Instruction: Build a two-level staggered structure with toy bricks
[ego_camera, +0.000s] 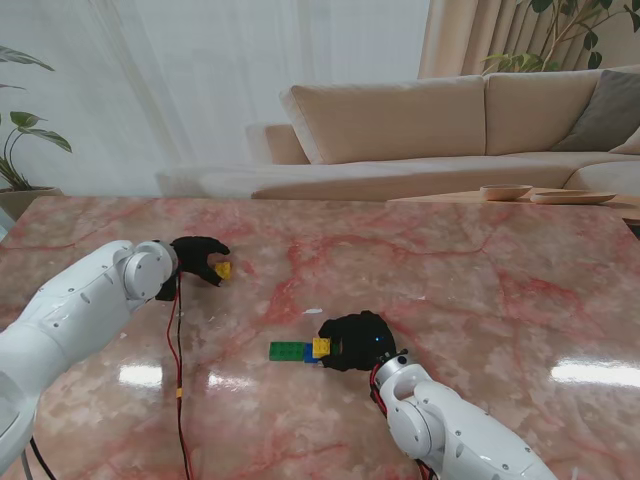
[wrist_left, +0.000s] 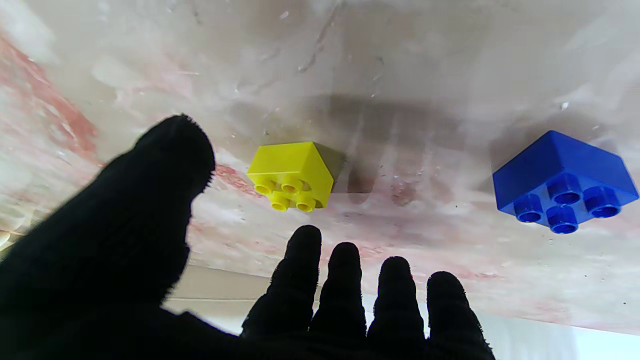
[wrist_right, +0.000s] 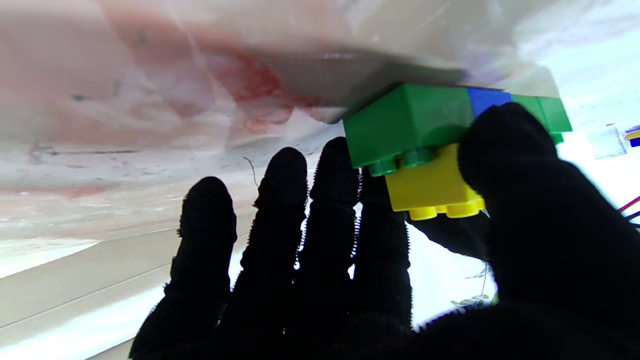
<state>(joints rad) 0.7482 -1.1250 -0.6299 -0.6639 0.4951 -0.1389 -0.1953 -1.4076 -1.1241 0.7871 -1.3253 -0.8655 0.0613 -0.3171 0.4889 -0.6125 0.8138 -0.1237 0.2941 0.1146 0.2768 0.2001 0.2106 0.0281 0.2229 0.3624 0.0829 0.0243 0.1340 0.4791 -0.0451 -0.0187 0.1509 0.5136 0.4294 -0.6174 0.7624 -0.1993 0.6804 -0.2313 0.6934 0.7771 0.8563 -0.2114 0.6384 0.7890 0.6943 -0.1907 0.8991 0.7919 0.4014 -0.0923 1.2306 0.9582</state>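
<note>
A row of green bricks (ego_camera: 288, 351) (wrist_right: 407, 122) with a blue brick (wrist_right: 482, 97) between them lies on the marble table (ego_camera: 480, 290) near me. A yellow brick (ego_camera: 321, 346) (wrist_right: 430, 192) sits on top of that row, offset toward one end. My right hand (ego_camera: 355, 340) (wrist_right: 450, 240) grips this yellow brick between thumb (wrist_right: 505, 145) and index finger; the other fingers stretch out flat. Farther left, my left hand (ego_camera: 197, 258) (wrist_left: 300, 300) hovers open beside a loose yellow brick (ego_camera: 223, 269) (wrist_left: 292, 175). A loose blue brick (wrist_left: 565, 180) shows only in the left wrist view.
A red cable (ego_camera: 176, 350) hangs from the left arm down to the table. A beige sofa (ego_camera: 450, 120) stands beyond the table's far edge, and a low wooden table with dishes (ego_camera: 545, 195) is at far right.
</note>
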